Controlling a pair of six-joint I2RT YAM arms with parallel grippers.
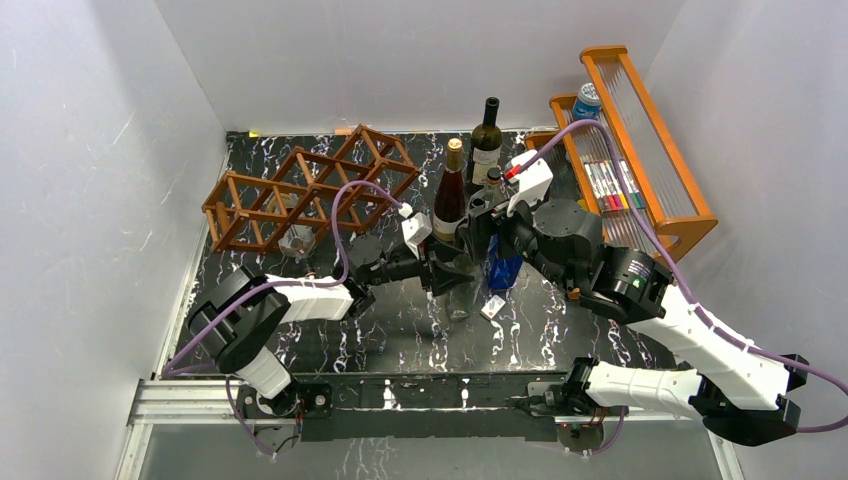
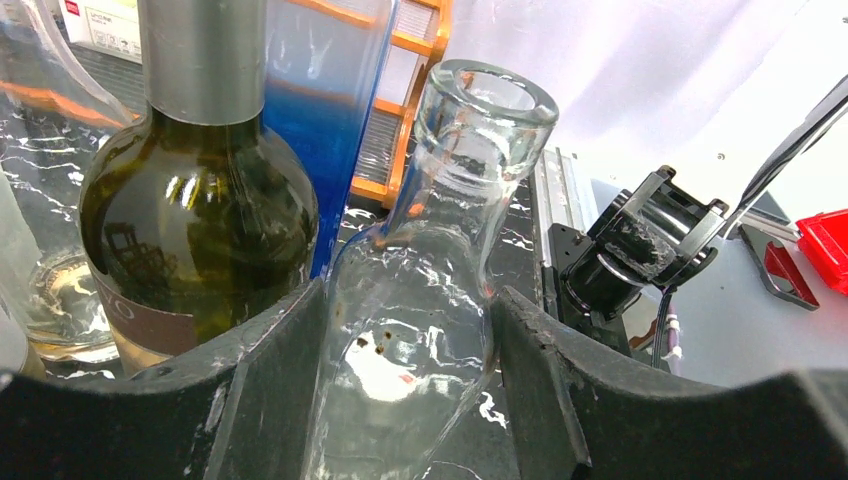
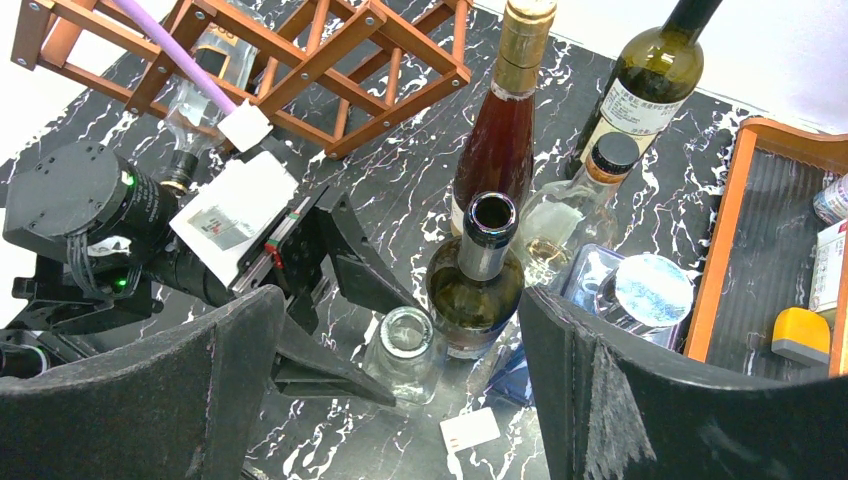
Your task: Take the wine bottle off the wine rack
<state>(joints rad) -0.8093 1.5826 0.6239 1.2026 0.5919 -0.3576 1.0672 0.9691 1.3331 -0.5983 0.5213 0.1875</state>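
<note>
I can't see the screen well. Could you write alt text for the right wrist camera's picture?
The left gripper is shut on a clear bottle standing on a black marble table among five other upright bottles. Behind, the wooden wine rack holds another clear bottle; an orange shelf sits at the right.

reddish-brown wine rack (image 3: 320, 58), clear bottle (image 2: 420, 300), black white-veined table (image 1: 400, 330)

The left arm (image 1: 310, 295) stretches low, its left hand (image 1: 452, 272) clamped on the clear bottle (image 2: 420, 300). The right arm (image 1: 690, 330) folds back, its right hand (image 3: 400, 310) spread wide above that bottle.
</note>
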